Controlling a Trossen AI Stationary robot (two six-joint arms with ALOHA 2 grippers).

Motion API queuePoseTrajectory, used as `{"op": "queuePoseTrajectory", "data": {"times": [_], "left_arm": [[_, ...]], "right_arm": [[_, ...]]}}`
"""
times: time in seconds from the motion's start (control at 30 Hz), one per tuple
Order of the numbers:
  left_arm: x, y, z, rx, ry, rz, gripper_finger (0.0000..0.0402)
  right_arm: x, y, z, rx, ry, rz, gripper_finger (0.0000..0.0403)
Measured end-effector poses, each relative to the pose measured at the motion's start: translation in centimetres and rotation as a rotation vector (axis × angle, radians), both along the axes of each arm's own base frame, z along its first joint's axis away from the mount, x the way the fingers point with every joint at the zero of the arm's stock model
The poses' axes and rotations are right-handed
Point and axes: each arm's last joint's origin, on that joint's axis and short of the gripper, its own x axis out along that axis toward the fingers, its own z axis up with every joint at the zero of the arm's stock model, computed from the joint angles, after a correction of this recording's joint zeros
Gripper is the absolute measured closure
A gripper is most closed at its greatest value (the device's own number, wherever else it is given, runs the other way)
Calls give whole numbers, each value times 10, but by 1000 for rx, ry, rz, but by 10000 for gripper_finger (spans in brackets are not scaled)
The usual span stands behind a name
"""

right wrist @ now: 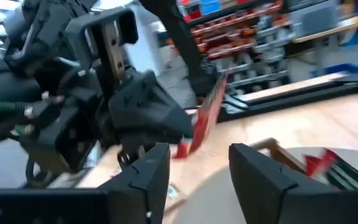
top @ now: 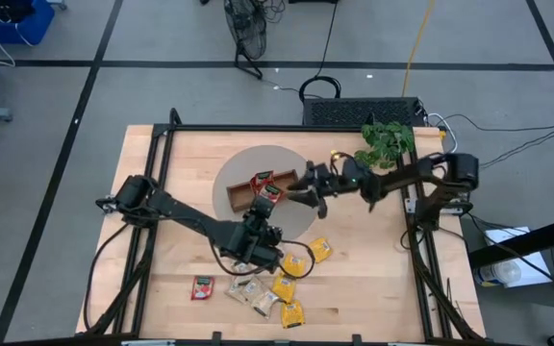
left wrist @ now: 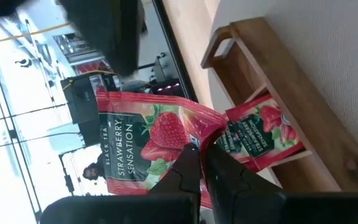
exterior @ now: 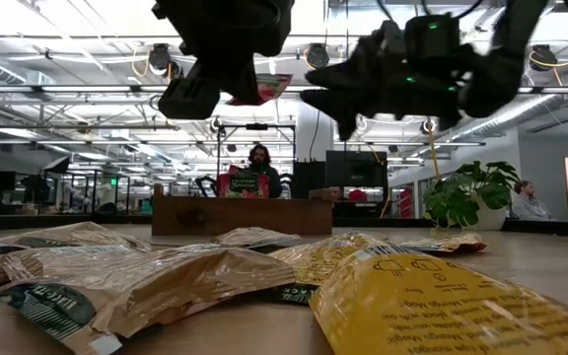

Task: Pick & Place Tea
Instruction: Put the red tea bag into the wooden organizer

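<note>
Pinching a red strawberry tea sachet (left wrist: 145, 140) between pressed fingertips, the left gripper (left wrist: 201, 163) is held above the wooden tray (left wrist: 272, 74), where another red sachet (left wrist: 263, 130) is lodged just beyond it. The right gripper (right wrist: 197, 155) is kept spread close beside it, nothing between its fingers. Remaining sachets (top: 275, 288) are scattered on the table (top: 373, 279) in front of the left gripper.

sachets (top: 267, 288) before tray (top: 239, 191), plant (top: 388, 142) behind right

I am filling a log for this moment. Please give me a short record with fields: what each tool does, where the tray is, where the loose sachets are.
left tool: shut on a red tea sachet, held above the tray
right tool: open, empty, near the tray
wooden tray: on the grey round mat; one red sachet stands inside
loose sachets: on the table's near edge, red, yellow and beige
</note>
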Motion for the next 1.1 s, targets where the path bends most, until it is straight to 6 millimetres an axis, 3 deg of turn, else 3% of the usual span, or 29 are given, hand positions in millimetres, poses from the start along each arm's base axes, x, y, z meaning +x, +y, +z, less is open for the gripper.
{"op": "queuePoseTrajectory", "data": {"times": [0.17, 0.5, 0.6, 0.73, 0.9, 1.1], "left_arm": [[-1, -3, 0, -6, -6, -4, 391], [-2, -2, -3, -39, 7, -6, 391], [-3, -1, -6, -45, 3, 3, 391], [-2, 0, -6, -57, -16, 14, 384], [-2, 0, -6, -61, -13, 12, 386], [-2, -2, -5, -152, -101, 60, 376]], "right_arm": [[20, -10, 4, 22, -10, 60, 245], [37, -11, 3, 24, -11, 85, 266], [40, -12, 6, 20, -10, 86, 297], [42, -11, 1, -23, 37, 130, 388], [44, -1, -3, -54, 77, 157, 402], [43, 2, 3, -150, 72, 49, 402]]}}
